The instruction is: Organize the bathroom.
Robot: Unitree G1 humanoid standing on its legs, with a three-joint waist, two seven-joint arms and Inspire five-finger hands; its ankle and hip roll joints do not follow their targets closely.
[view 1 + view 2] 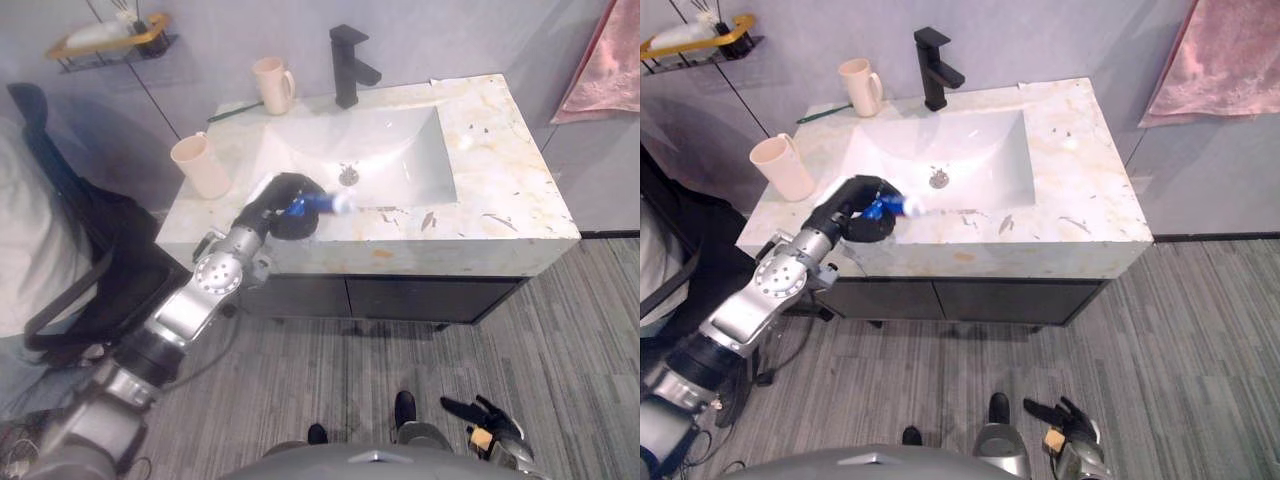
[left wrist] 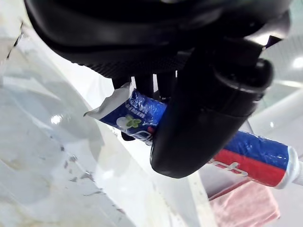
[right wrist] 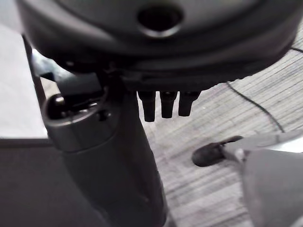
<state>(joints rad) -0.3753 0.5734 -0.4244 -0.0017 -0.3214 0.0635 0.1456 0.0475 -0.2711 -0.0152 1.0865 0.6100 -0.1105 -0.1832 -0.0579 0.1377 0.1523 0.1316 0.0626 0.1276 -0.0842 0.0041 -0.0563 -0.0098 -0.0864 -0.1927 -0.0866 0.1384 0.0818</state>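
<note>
A blue, red and white toothpaste tube (image 1: 327, 203) (image 2: 258, 155) is held just above the front left rim of the sink basin (image 1: 390, 150), its cap end pointing over the basin. My left hand (image 1: 283, 206) (image 1: 854, 207) is shut on it, the thumb (image 2: 199, 123) pressed across the tube against the fingers. Two beige cups stand on the marble countertop (image 1: 500, 170): one (image 1: 203, 165) at the left edge, close behind my left hand, the other (image 1: 275, 85) at the back beside the black faucet (image 1: 348, 65). My right hand (image 1: 490, 420) (image 1: 1068, 420) hangs low by the floor, fingers relaxed and holding nothing.
A green toothbrush (image 1: 235, 112) lies at the back left of the countertop. A wall shelf (image 1: 105, 40) with bottles hangs at the upper left. A pink towel (image 1: 610, 70) hangs at the right. A black chair (image 1: 110, 270) stands left of the vanity.
</note>
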